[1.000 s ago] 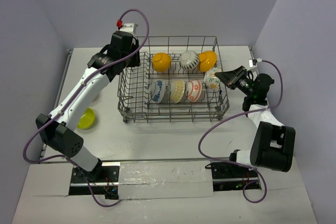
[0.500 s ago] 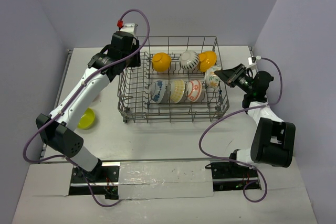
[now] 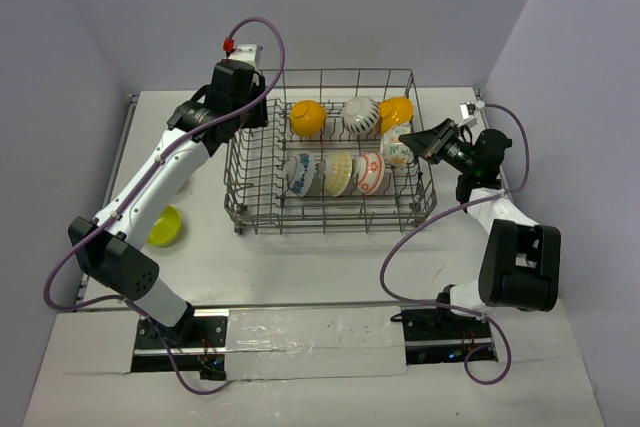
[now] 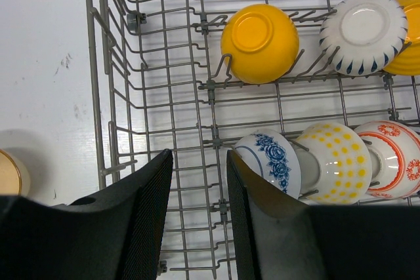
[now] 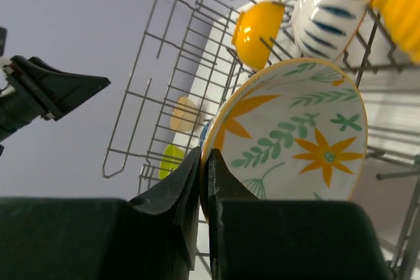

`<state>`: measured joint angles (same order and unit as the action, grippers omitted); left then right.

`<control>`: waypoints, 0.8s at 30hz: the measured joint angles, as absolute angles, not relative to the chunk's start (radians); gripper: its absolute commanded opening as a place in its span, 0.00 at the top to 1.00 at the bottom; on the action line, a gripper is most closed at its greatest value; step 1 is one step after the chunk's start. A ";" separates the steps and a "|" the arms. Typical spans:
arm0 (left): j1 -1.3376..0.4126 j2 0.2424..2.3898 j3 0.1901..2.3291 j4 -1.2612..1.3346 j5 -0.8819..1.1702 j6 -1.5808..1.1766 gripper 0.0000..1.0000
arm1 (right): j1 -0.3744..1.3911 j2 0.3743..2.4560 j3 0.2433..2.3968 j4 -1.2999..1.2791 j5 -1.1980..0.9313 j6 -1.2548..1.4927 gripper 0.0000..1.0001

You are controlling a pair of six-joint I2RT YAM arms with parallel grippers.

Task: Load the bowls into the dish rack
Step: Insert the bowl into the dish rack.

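Found the white round ceramic bowl with orange flowers (image 5: 295,142) at the three o'clock edge of the grey wire dish rack (image 3: 345,72), rim pinched in the right gripper (image 5: 203,157). Needed a slow, upright lowering between free tines (image 4: 209,86). Found left gripper (image 4: 199,159) empty, fingers apart, at nine o'clock.

Rack (image 3: 250,177): grey wire. Yellow bowl (image 4: 259,42): plain orange-yellow; second yellow bowl (image 3: 396,112): same shade. Striped bowl (image 4: 363,34): white, dark blue stripes. Blue bowl (image 4: 269,160): white, blue roses. Dotted bowl (image 4: 331,168): cream, yellow dots. Red bowl (image 4: 392,159): white, orange-red rings and motifs. Floral bowl (image 5: 289,142): cream, orange flowers, green leaves, orange rim. Green bowl (image 3: 164,226): lime. Tan bowl (image 4: 8,174): tan, pale rim. Table (image 3: 300,267): white. Cable (image 3: 258,19): purple.
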<state>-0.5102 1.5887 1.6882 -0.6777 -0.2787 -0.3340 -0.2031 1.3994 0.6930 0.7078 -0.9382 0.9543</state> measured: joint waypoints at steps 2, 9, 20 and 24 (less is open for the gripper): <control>-0.511 1.589 1.688 -0.678 -0.279 -0.334 0.57 | -0.189 1.408 0.694 0.677 -0.947 0.943 1.00; -0.511 1.589 1.688 -0.678 -0.279 -0.334 0.57 | -0.182 1.425 0.701 0.665 -0.959 0.937 1.00; -0.512 1.596 1.688 -0.678 -0.278 -0.334 0.57 | -0.186 1.390 0.706 0.570 -0.937 0.854 1.00; -0.512 1.609 1.688 -0.678 -0.278 -0.334 0.57 | -0.191 1.360 0.699 0.482 -0.913 0.808 1.00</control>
